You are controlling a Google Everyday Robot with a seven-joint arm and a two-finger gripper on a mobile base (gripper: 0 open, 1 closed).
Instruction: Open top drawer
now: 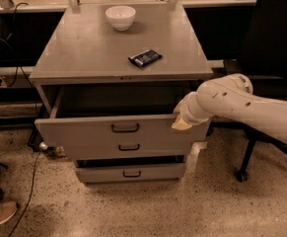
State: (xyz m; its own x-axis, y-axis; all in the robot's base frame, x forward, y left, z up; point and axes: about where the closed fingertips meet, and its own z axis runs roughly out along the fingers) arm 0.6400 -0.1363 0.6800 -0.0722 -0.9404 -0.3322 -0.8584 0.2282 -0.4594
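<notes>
The top drawer (84, 130) of the grey metal cabinet stands pulled out toward me, its dark loop handle (125, 128) in the middle of the front panel and its dark inside showing behind. My gripper (181, 120) is at the upper right edge of that front panel, touching it, at the end of my white arm (241, 102) that reaches in from the right.
A white bowl (120, 17) and a small dark packet (145, 58) lie on the cabinet top (84, 48). Two shallower drawers sit below, the middle drawer (129, 146) and the bottom drawer (131, 173). A black chair (271, 38) stands at the right, cables and a shoe (0, 214) at the left.
</notes>
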